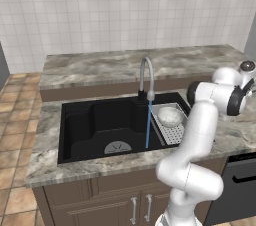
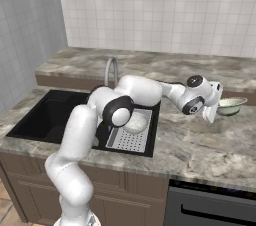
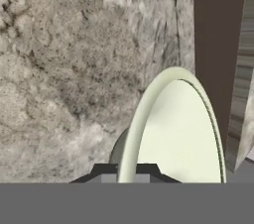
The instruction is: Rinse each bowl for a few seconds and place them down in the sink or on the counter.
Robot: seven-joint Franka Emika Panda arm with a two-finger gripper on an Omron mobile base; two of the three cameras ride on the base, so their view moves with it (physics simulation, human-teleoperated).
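My gripper (image 2: 219, 106) is shut on the rim of the pale cream bowl (image 2: 232, 104) with the light green inside, out over the counter (image 2: 200, 140) to the right of the sink (image 2: 45, 115). In the hand view the bowl (image 3: 173, 129) stands edge-on in front of the gripper (image 3: 126, 169), close above the marbled stone; I cannot tell if it touches. The whitish-grey bowl (image 1: 170, 116) rests in the perforated grey tray (image 1: 176, 132) at the sink's right end, partly behind my arm in the right base view (image 2: 137, 122).
The curved steel faucet (image 1: 145, 77) runs a thin blue stream of water (image 1: 148, 125) into the black basin near the drain (image 1: 118, 147). A raised back ledge (image 1: 125, 65) runs behind the sink. A dark dishwasher front (image 2: 210, 205) sits below the counter.
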